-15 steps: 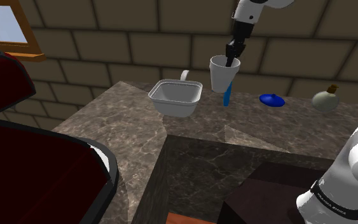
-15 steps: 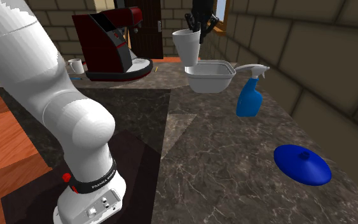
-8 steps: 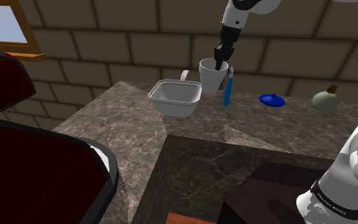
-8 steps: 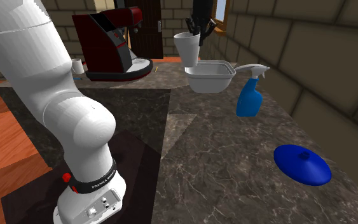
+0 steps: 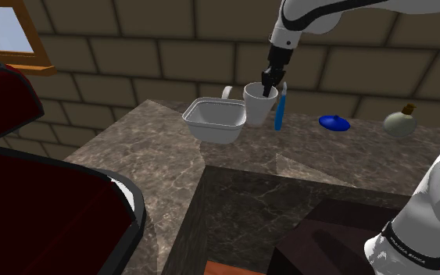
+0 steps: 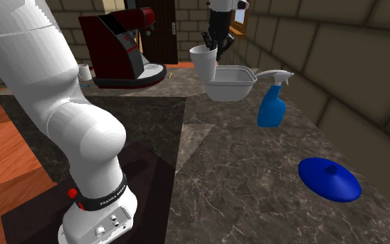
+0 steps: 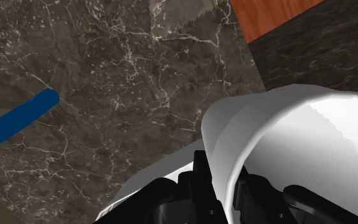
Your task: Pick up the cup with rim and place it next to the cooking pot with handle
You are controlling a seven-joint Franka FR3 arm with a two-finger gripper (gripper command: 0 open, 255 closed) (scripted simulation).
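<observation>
White cup is pinched at the rim by the gripper: one finger inside, one outside, wall clamped between.

- Cup is upright, long axis vertical, hanging straight below the hand.
- Key relation: the pot sits just beside the cup, toward the shoulder view's left. The blue spray bottle is just beside it on the other side, so the cup sits in the gap between them.
- Can't tell if cup and pot rims touch or are a hair apart.
- My read: placement is nearly done. What's left is a short straight drop, then letting go. Drifting sideways either way risks bumping the pot or the bottle.

What each view adds:
- Wrist view: the gripper straddles the cup wall, with marbled counter below and a blue strip of bottle off to the side.
- Second exterior view: the cup hangs in front of the pot's left edge with the gripper on top. The cup base is in plain view, still above the counter.
- Shoulder view: the base is still above the counter beside the pot.
</observation>
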